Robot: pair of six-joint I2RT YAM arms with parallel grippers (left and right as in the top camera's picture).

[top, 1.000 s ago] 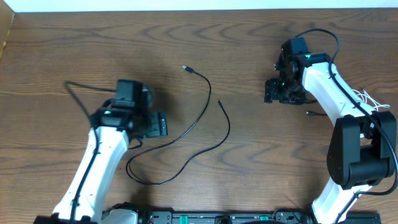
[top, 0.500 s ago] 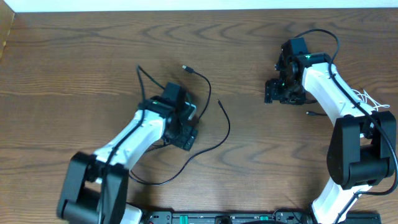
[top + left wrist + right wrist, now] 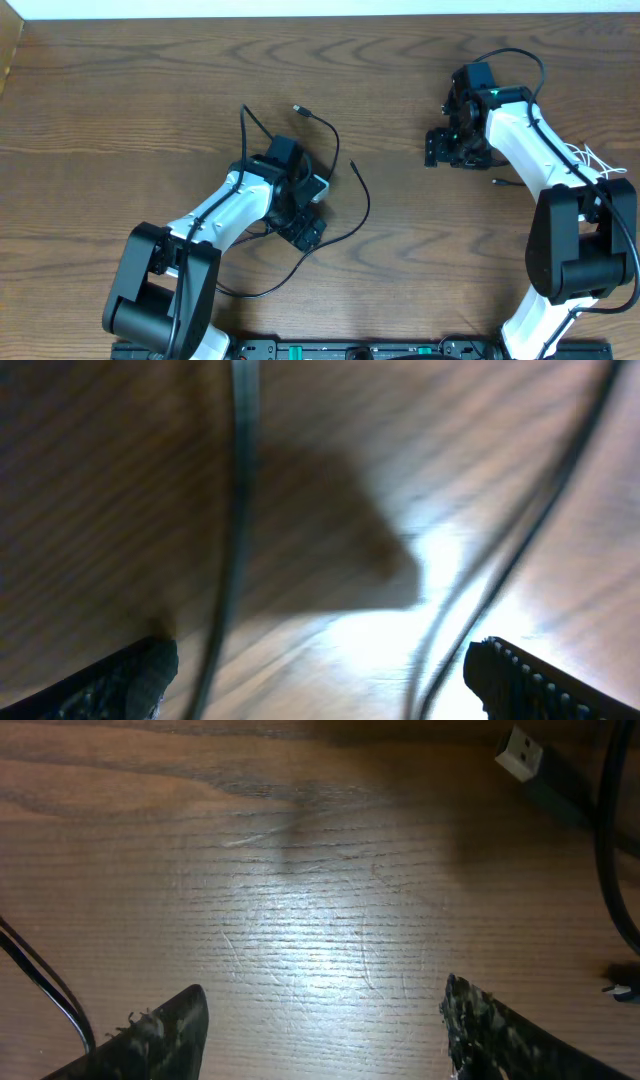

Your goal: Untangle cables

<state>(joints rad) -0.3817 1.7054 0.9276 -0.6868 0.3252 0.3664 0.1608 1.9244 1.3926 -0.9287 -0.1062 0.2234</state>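
Observation:
One thin black cable lies in a loop at the table's centre. One (image 3: 335, 150) half runs from a plug at the back in a curve. The other (image 3: 366, 205) half curves down to the front left. My left gripper (image 3: 306, 228) is open, low over where they pass. In the left wrist view the jaws (image 3: 320, 670) are wide apart, with one blurred stretch of black cord (image 3: 235, 540) and another (image 3: 520, 550) between them. My right gripper (image 3: 440, 148) is open and empty at the back right. Its wrist view (image 3: 325, 1020) shows bare wood between the jaws, a USB plug (image 3: 522, 755) and a black cord (image 3: 40, 982).
A small black plug end (image 3: 495, 182) lies in front of the right gripper. Thin white strands (image 3: 588, 158) show beside the right arm. The table's pale back edge (image 3: 300, 8) runs along the top. The arm bases stand at the front edge.
My left arm has swung from the left part of the table to the right, down over the black cable at the centre. The right arm has not moved.

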